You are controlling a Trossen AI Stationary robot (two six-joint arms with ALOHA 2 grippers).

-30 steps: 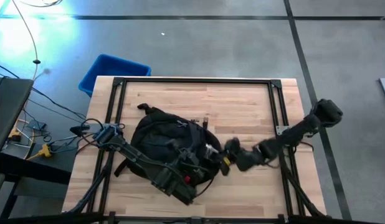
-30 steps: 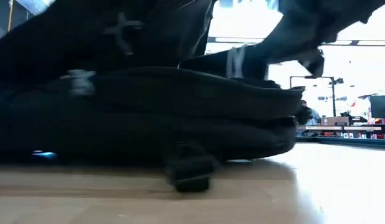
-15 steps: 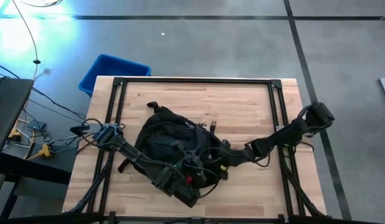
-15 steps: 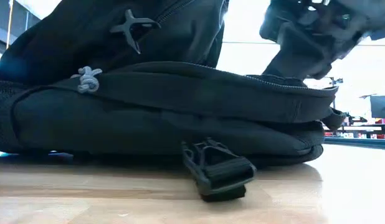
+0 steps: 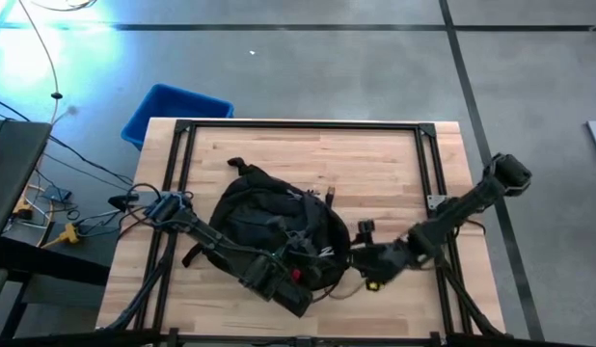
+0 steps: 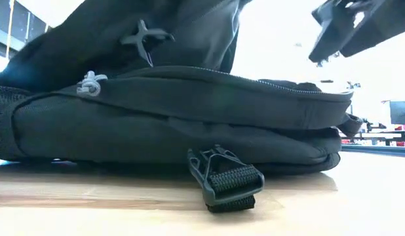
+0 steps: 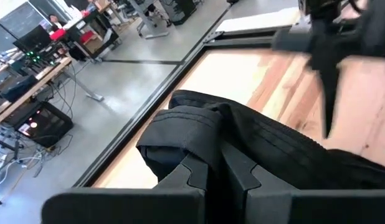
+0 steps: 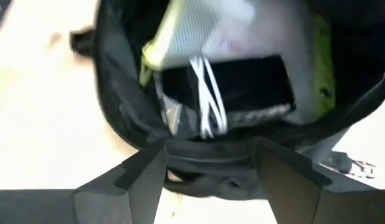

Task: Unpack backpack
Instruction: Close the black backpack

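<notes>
The black backpack (image 5: 269, 226) lies on its side in the middle of the table, its open mouth (image 8: 217, 93) toward the right. Inside it show a clear pouch with a yellow edge (image 8: 199, 37) and a black item with white cords (image 8: 208, 99). A strap buckle (image 6: 225, 180) rests on the wood at the near side. My left gripper (image 5: 296, 275) is shut on the backpack's fabric. My right gripper (image 5: 364, 260) is open just outside the mouth; in the low view it (image 6: 340, 33) hangs above the pack, clear of it. My left gripper pinches a thick fold of the backpack's black fabric (image 7: 199, 134) between its two shut fingers, at the lifted rim of the pack's mouth. Several layers are bunched there. The pack's body stays on the table.
A blue bin (image 5: 173, 111) stands on the floor beyond the table's far left corner. A black metal frame (image 5: 298, 125) runs along the table's edges. Bare wood (image 5: 375, 164) shows at the far side and to the right of the pack.
My right gripper first went left into the backpack's mouth, then drew back toward the table's right and near edges and rose above the pack. The backpack slid a little toward the right early on and has since lain still.
</notes>
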